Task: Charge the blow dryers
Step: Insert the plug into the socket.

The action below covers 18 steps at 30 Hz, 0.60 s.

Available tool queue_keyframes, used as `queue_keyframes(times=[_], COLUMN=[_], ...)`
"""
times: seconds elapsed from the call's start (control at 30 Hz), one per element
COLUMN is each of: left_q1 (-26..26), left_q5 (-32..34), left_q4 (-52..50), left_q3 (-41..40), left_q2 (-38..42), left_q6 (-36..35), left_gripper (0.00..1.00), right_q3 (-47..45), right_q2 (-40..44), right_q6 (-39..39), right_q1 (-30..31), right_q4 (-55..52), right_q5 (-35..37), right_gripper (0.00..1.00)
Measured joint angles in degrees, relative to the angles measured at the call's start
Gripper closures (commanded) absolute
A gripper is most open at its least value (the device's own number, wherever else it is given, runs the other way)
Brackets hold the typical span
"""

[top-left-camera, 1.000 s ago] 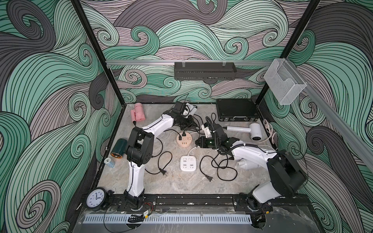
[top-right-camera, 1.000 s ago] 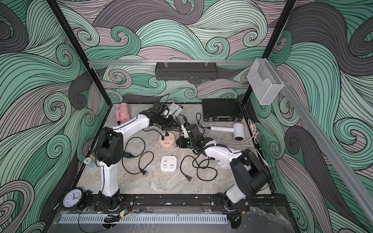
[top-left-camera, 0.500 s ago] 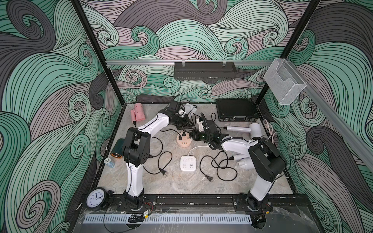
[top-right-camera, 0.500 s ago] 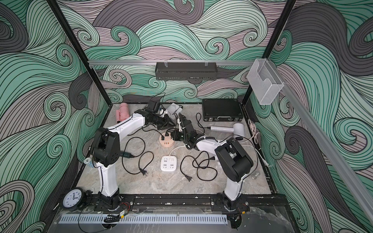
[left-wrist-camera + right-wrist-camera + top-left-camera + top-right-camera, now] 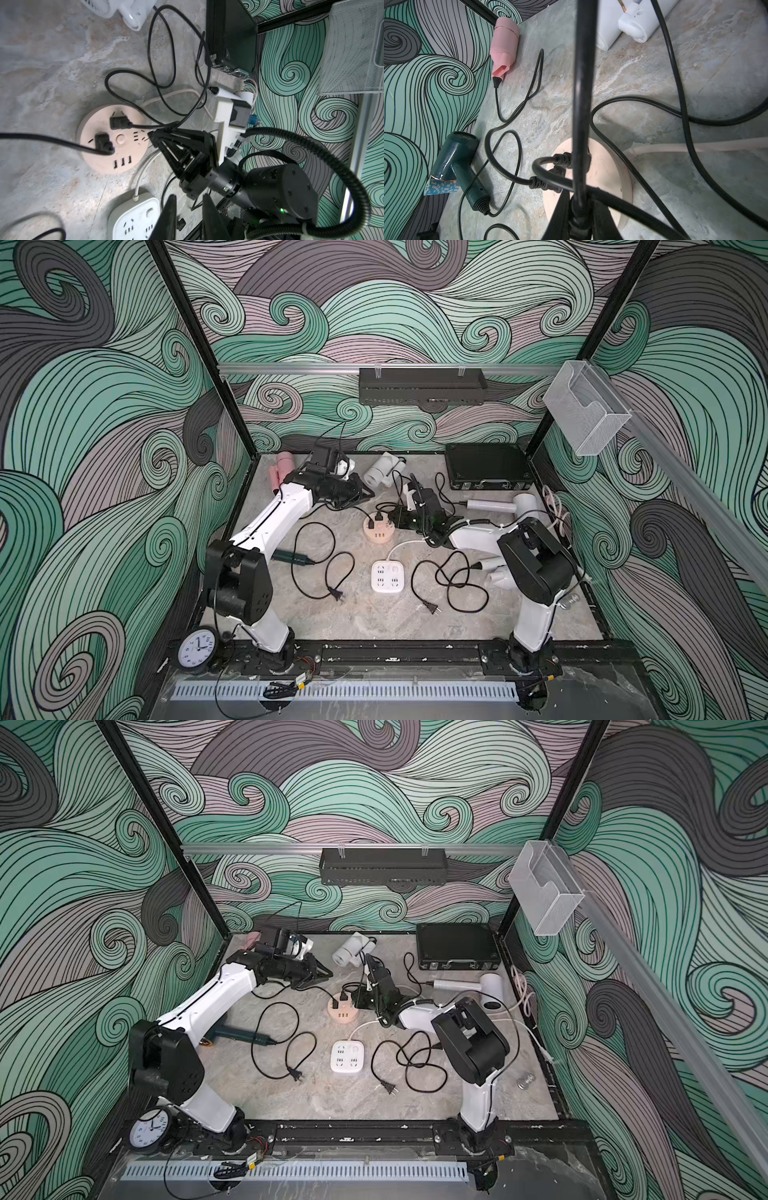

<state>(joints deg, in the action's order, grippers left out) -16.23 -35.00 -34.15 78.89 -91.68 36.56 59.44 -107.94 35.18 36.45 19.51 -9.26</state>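
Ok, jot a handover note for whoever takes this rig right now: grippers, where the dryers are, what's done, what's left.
Left gripper: open, empty, just beyond the peach socket hub.
Right gripper: shut on a black cord at the hub's rim.
Dryers: pink dryer back left, dark green dryer left side, white dryers back centre, right side, beside the right arm.
Done: two plugs seated in the hub.
To do: seat the held cord's plug, then the loose plugs on the table; white socket block is unused.

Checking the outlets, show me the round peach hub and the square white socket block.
round peach hub [image 5: 385, 529], in a top view, bare top face.
square white socket block [image 5: 387, 576], in a top view, middle of top face.
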Motion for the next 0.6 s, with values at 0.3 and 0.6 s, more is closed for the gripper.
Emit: queue_keyframes(times=[0.3, 0.6], left_q1=[2.49, 4.76], left_q5=[3.06, 3.30], left_q4=[-3.48, -4.02], left_q3=[-4.04, -7.93], left_q2=[7.26, 9.38], left_q6=[-1.55, -2.12], left_gripper=[0.76, 0.76], right_q3=[-0.57, -1.42], right_q2=[-2.10, -2.69], right_q6=[-3.21, -4.66], right_q1=[1.51, 3.10], right_q4=[4.70, 5.66], right_q5=[4.42, 7.91], right_gripper=[0.97, 0.97])
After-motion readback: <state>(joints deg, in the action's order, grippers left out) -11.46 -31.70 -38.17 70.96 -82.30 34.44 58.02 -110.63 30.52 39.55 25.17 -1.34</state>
